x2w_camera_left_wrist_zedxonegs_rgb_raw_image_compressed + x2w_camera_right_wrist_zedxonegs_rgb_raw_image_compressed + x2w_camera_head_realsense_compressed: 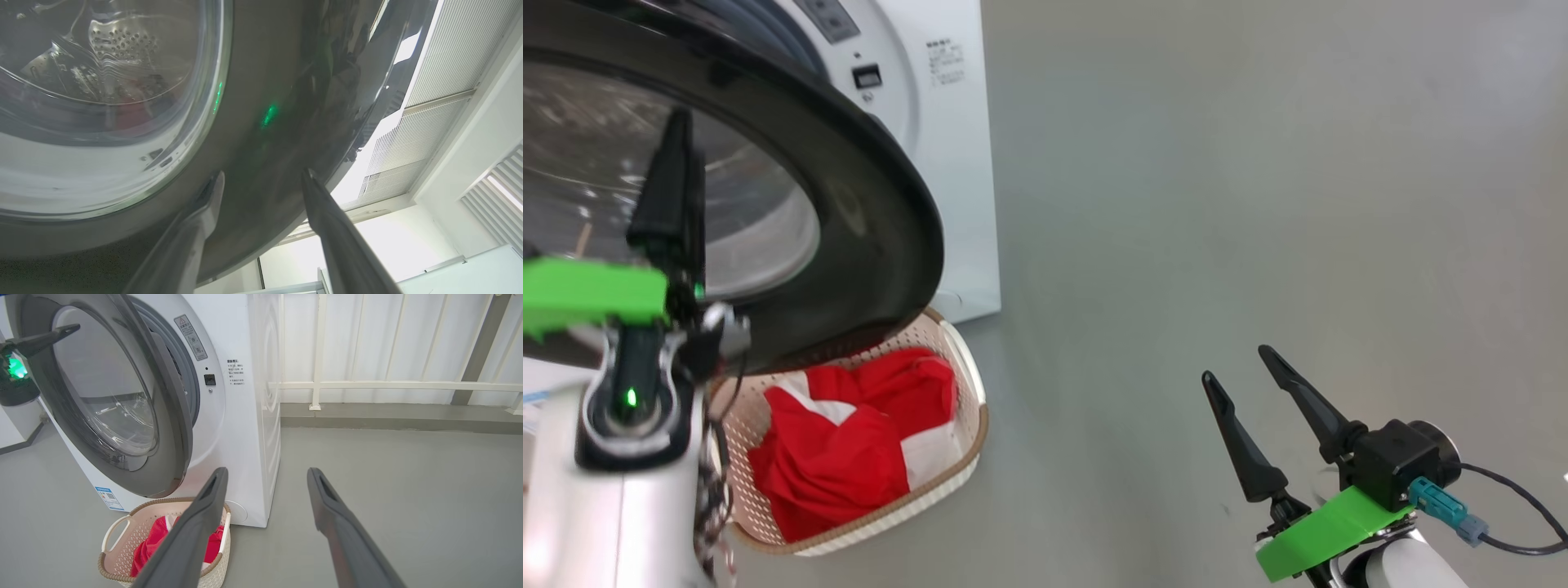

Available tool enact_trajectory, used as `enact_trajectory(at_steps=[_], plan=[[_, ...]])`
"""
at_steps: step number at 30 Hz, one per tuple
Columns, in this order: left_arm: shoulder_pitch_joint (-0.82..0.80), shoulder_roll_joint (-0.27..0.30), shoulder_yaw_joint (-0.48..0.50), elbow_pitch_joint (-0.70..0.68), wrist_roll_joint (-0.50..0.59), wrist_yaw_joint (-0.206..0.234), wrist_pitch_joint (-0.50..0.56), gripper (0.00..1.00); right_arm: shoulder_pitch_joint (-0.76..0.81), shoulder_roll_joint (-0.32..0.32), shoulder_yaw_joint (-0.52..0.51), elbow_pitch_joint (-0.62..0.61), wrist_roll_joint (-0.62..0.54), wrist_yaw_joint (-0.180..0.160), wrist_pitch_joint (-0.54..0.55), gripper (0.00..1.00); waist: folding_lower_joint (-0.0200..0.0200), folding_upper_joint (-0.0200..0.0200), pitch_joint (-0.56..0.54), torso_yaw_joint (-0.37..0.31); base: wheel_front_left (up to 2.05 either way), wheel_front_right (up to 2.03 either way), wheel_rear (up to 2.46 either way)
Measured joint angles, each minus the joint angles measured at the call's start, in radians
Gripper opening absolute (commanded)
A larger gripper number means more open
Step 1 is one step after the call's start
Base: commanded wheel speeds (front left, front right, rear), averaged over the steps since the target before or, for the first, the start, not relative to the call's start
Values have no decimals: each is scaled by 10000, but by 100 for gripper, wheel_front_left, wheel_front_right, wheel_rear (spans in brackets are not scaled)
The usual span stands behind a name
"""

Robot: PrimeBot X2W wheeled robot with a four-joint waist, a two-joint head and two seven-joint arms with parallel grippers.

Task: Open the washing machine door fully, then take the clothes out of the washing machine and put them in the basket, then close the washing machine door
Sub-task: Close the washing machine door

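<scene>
The washing machine (947, 163) stands at the upper left, and its door (874, 220) hangs ajar, angled out from the white front (245, 416). My left gripper (678, 131) points up against the door's outer face. In the left wrist view its fingers (327, 228) stand apart, so this gripper (263, 179) is open, close to the glossy black rim (265, 81) and holding nothing. The basket (976, 425) sits on the floor under the door's lower edge with the red and white clothes (849, 449) in it. My right gripper (1237, 365) hovers open and empty over bare floor to the right.
Grey floor spreads to the right of the machine. A white railing (367, 384) and a low kerb run along the back wall. In the right wrist view, the basket's rim (110, 571) lies just in front of the machine's base, under the door (163, 449).
</scene>
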Motion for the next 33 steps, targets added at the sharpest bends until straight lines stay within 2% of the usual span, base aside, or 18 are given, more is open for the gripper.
enact_trajectory(at_steps=[7, 13, 16, 21, 22, 23, 24, 25, 28, 33], plan=[[1431, 196, 15, -280, 318, -328, -17, 100, 480, -27, -17, 56, 4, 0, 0, 100, 0, 0, -679, 261, 0, 0, 0], [2940, 690, -211, -805, 1601, -719, -702, 100, 746, -35, -50, 59, 19, 0, 0, 100, 0, 0, -1248, 587, 0, 0, 0], [3613, 1089, -606, -1168, 2780, -966, -1223, 100, 847, -38, -71, 58, 19, 0, 0, 100, 0, 0, -1442, 802, 0, 0, 0], [4525, 1822, -1124, -1726, 4972, -1139, -2545, 100, 848, -38, -90, -29, 19, 0, 0, 100, 0, 0, -1708, 1093, 0, 0, 0], [4525, 1822, -1124, -1726, 4972, -1139, -2545, 100, 848, -38, -90, -29, 19, 0, 0, 100, 0, 0, -1708, 1093, 0, 0, 0], [4893, 2067, -1396, -1908, 5869, -1191, -2947, 100, 848, -40, -94, -58, 21, 0, 0, 100, 0, 0, -1796, 1171, 0, 0, 0], [5079, 2155, -1503, -1969, 6312, -1229, -3114, 100, 850, -42, -96, -71, 21, 0, 0, 100, 0, 0, -1837, 1201, 0, 0, 0], [5079, 2155, -1503, -1969, 6312, -1229, -3114, 100, 850, -42, -96, -71, 21, 0, 0, 100, 0, 0, -1837, 1201, 0, 0, 0], [5612, 2293, -1630, -2056, 7492, -1227, -3394, 100, 868, -46, -136, -128, 21, 0, 0, 100, 0, 0, -1951, 1267, 0, 0, 0], [6523, 2144, -1404, -2274, 8943, -1227, -3465, 100, 1122, -48, -391, -222, 21, 0, 0, 100, 0, 0, -2112, 1278, 0, 0, 0]])
